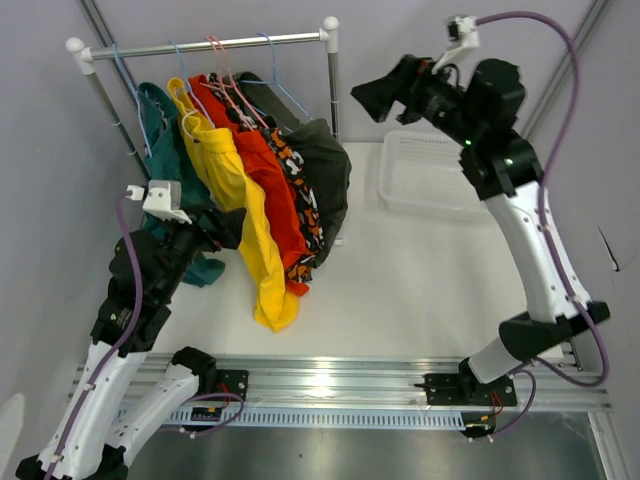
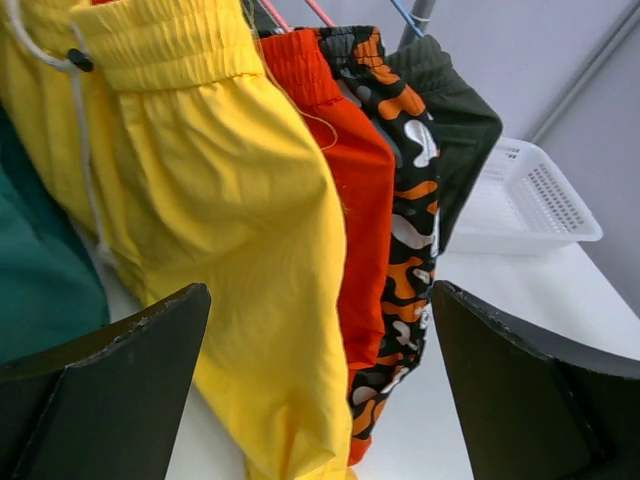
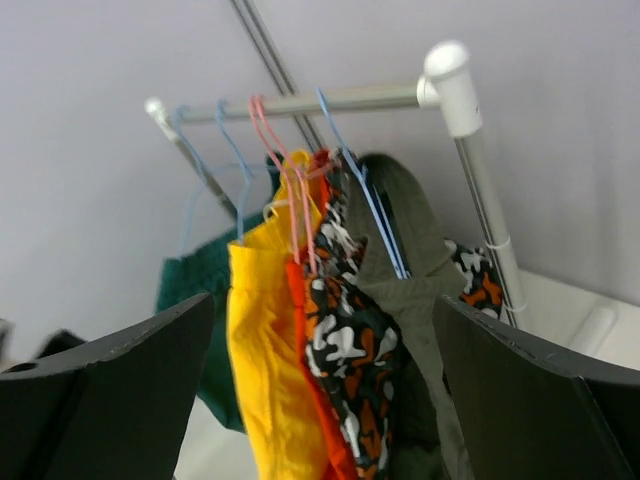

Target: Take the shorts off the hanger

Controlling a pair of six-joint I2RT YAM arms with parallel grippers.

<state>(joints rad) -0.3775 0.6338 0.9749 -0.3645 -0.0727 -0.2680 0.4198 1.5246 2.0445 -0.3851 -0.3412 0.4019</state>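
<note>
We see all five shorts [image 1: 270, 190] hanging bunched together from the rail [image 1: 200, 45] at the bench's [image 1: 420, 270] far left. Our left pincer [image 1: 228, 226] gapes wide just beside the yellow pair [image 1: 250, 230], perhaps brushing it. Our right pincer [image 1: 376, 100] is likewise spread, raised near the rail's end and holding nothing.

Shorts [image 3: 325, 340] hung on rail [image 3: 330, 101], seemingly five, blurred

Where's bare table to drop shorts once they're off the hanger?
Open white table between the hanging shorts and the right arm, in front of the basket; the basket itself looks empty too. Crowded on the left: shorts drape onto the table under the rail, with the left gripper beside them.
</note>
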